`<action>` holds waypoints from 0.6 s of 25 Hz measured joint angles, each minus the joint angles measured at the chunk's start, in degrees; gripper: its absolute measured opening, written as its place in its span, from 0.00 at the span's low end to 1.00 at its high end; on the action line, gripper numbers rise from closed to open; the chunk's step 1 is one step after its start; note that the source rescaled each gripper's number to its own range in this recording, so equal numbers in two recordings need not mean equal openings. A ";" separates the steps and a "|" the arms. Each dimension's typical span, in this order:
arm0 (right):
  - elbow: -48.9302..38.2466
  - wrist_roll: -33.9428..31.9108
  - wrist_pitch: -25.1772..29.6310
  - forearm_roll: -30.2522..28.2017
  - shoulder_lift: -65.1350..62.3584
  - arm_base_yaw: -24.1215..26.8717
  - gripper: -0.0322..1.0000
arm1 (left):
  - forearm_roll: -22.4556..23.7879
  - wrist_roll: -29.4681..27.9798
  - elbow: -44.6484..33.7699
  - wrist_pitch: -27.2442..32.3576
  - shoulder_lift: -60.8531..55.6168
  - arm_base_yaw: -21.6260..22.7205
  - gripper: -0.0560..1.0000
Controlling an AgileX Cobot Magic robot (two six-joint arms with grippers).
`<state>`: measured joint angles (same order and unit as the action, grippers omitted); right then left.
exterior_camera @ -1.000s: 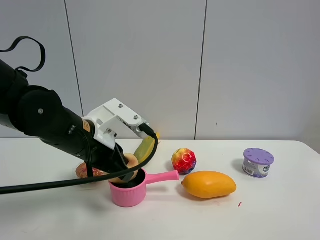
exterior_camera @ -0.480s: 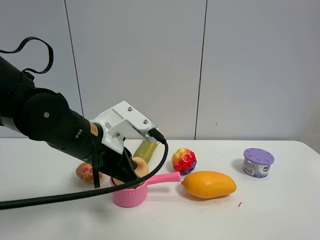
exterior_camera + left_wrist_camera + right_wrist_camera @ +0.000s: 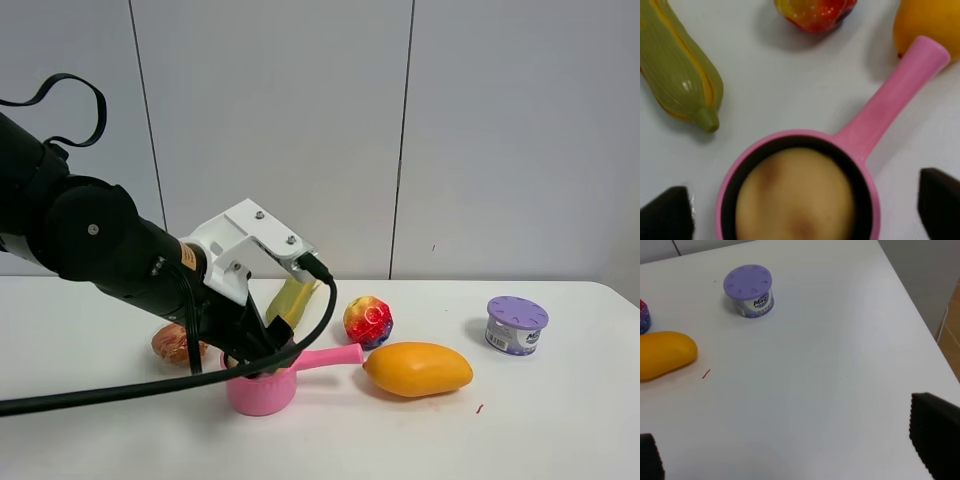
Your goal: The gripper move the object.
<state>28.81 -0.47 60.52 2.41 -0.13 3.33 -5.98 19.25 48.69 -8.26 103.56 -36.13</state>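
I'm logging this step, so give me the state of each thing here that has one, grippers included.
left gripper: open, above the pink pot.
right gripper: open, holding nothing.
potato: inside the pot, not gripped.
pink pot: upright, potato inside.
purple-lidded can: upright, lid on.
mango: lying on its side, free.

Corn [image 3: 677, 65], ball [image 3: 815, 10], mango [image 3: 930, 25] around pan [image 3: 895, 95].

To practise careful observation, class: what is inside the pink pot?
A tan potato with reddish-brown blotches sits inside the pink pot, nearly filling it. The potato covers the pot's floor, so anything beneath it cannot be seen.
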 joint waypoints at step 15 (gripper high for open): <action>0.00 0.00 0.00 0.00 0.00 0.00 1.00 | -1.61 -0.39 13.25 29.69 -13.14 2.94 0.99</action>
<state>28.81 -0.47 60.52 2.41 -0.13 3.33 -7.59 18.86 61.94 21.44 90.42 -33.19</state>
